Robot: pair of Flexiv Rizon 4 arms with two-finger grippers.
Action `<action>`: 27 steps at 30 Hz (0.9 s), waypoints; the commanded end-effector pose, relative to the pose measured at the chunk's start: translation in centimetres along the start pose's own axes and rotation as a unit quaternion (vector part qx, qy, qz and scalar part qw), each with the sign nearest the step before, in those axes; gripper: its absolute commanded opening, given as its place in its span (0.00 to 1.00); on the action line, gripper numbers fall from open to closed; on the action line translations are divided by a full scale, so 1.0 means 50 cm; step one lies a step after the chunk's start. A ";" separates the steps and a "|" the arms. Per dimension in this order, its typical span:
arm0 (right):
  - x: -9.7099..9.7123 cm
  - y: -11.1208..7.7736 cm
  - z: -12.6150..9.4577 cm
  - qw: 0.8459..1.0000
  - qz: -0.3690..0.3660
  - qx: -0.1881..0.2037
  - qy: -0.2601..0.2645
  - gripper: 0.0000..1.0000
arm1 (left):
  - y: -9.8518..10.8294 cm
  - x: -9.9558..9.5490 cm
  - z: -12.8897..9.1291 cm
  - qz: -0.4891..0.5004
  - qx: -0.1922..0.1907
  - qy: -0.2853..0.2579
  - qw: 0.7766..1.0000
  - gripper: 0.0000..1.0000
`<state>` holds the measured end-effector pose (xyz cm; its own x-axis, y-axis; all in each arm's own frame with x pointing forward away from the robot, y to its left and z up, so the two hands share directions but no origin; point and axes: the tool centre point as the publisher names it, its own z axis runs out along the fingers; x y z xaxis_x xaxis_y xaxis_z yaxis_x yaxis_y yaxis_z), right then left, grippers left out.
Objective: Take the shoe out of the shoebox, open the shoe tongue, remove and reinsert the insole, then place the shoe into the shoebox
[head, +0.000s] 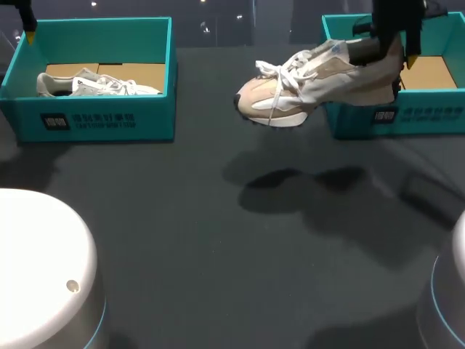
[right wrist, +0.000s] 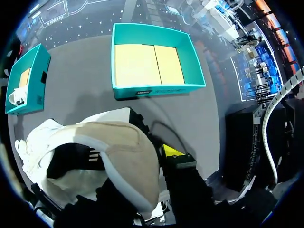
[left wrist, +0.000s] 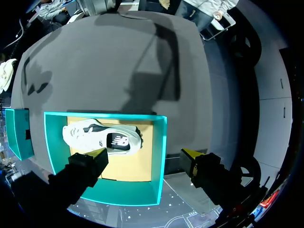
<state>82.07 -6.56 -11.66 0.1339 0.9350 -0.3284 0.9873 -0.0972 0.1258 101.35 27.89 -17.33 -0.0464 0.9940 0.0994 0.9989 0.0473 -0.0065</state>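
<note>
right gripper [right wrist: 164, 159] clamped on heel of beige shoe [head: 305, 83]; one yellow-tipped finger [right wrist: 173, 152] shows outside the heel, the other is hidden by the shoe; shoe hangs clear of the table [head: 218, 254], its shadow on the dark surface below; toe points toward the middle of the table and dips slightly, heel overlapping the near corner of the right shoebox [head: 392, 116]; a loose white lace [head: 272, 109] dangles from the front; from the right wrist the box shows only its bare cardboard floor; left gripper [left wrist: 145, 154] hovers over the left shoebox [head: 94, 120], fingers well apart and clasping nothing; one tip above the box floor, the other outside its wall; second shoe [left wrist: 102, 137], white and grey, sits upright inside that box, toward the near wall.
</note>
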 end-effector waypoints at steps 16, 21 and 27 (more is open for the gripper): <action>0.166 -0.231 0.064 1.000 0.020 -0.013 -0.020 0.00 | -0.001 0.001 -0.001 0.001 0.000 0.001 1.000 1.00; 0.166 -0.231 0.064 1.000 0.020 -0.013 -0.020 0.00 | -0.001 0.001 -0.001 0.001 0.000 0.001 1.000 1.00; 0.166 -0.231 0.064 1.000 0.020 -0.013 -0.020 0.00 | -0.001 0.001 -0.001 0.001 0.000 0.001 1.000 1.00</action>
<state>72.01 1.16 -18.92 0.1762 0.9155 -0.3617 0.9787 -0.1236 0.1639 101.35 27.89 -17.33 -0.0464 0.9940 0.0994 0.9989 0.0472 -0.0064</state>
